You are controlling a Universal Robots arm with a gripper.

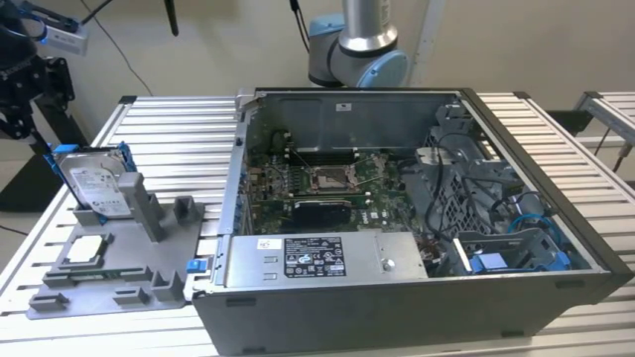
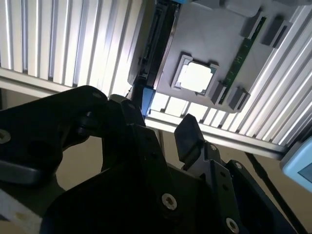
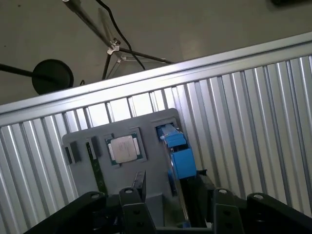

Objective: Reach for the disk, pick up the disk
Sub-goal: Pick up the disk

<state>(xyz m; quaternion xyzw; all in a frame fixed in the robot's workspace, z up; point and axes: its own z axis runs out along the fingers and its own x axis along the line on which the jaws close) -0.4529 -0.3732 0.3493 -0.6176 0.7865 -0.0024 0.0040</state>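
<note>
The disk (image 1: 94, 186), silver-grey with a white label and a blue bracket, stands on edge in a slot of the grey fixture (image 1: 119, 279) on the exterior view's left. My black gripper (image 1: 25, 111) hangs above it, a little further to the exterior view's left, and does not touch it. In the second wrist view the disk (image 2: 155, 48) is edge-on beyond the gripper (image 2: 161, 124), whose fingers stand apart with nothing between them. In the first wrist view the disk's blue bracket (image 3: 179, 156) lies in line with the gap of the gripper (image 3: 178, 209).
A small square silver chip (image 1: 86, 249) lies in the fixture near the disk. An open computer case (image 1: 417, 216) with a long grey box (image 1: 317, 256) stands at the middle of the slatted metal table (image 1: 169, 119). The arm's base (image 1: 358, 59) rises behind the case.
</note>
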